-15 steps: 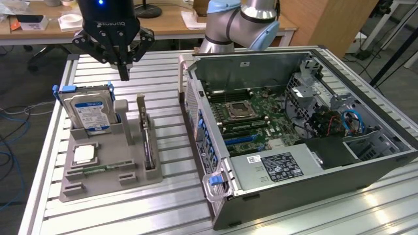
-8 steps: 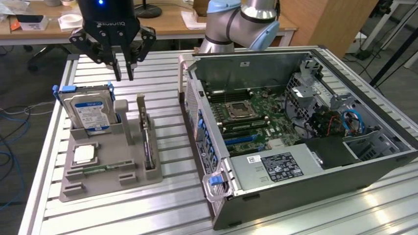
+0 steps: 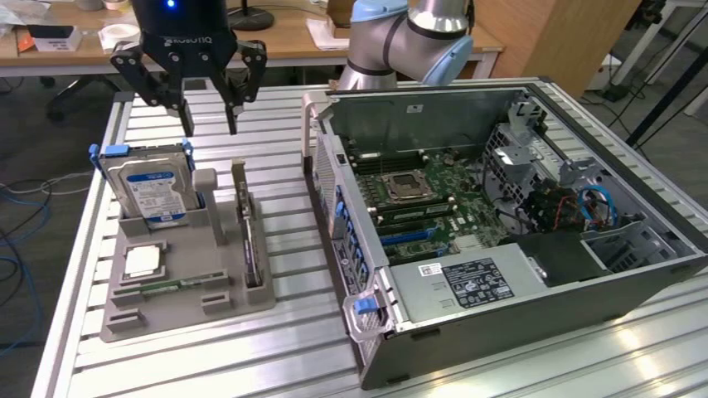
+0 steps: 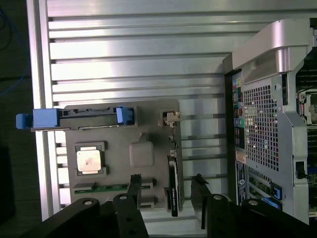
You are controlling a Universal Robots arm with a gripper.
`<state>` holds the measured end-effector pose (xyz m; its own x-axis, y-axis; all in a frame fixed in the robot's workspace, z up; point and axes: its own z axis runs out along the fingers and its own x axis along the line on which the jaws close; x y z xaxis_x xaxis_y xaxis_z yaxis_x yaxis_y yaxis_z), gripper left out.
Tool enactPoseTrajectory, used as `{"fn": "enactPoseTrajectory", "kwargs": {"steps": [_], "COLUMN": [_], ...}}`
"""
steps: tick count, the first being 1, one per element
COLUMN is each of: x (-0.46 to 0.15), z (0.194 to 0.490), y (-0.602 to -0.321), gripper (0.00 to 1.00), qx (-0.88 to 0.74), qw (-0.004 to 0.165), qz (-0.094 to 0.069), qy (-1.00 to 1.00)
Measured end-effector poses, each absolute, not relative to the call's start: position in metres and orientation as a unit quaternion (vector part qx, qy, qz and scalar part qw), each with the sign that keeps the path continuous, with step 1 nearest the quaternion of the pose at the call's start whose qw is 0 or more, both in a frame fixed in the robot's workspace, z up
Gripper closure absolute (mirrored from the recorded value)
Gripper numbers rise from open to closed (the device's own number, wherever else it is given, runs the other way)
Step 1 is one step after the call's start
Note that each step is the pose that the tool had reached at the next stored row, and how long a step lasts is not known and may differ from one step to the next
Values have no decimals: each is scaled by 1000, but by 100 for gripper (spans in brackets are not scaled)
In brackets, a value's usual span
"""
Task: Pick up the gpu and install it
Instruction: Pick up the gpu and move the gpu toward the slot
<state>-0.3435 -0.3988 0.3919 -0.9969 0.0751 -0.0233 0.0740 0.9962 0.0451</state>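
1. A grey moulded plastic holder tray (image 3: 210, 290) sits on a ribbed aluminium table (image 3: 277, 356); everything below is placed from this tray.
2. The gpu (image 3: 245, 228), a thin flat card with a dark face and a silver end bracket, stands on edge in the tray's slot. It is on the side nearest the open grey computer case (image 3: 531, 274) and has not been lifted.
3. The black two-fingered gripper (image 3: 209, 131) hangs well above the middle of the tray's side nearest the case. Its fingers (image 3: 232, 112) are spread wide and hold nothing.
4. In the wrist view the gripper (image 4: 166, 181) straddles the gpu (image 4: 172, 173). One finger is over the tray and the other is just past the tray's edge, with the card's edge between them and clear of both.
5. A silver hard drive (image 3: 149, 186) with a blue label and blue side rails stands upright at the tray's far end, on the side away from the case.
6. A square silver processor chip (image 3: 142, 261) lies flat in a tray recess, with a narrow green memory stick (image 3: 166, 286) just beside it.
7. The case lies on its side beside the tray, not touching it, with its motherboard exposed.
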Motion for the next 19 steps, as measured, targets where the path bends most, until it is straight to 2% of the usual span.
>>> {"fn": "enactPoseTrajectory", "kwargs": {"steps": [19], "x": [-342], "z": [387], "y": [-399], "gripper": [47], "qx": [37], "qw": [13], "qz": [22], "qy": [999]}}
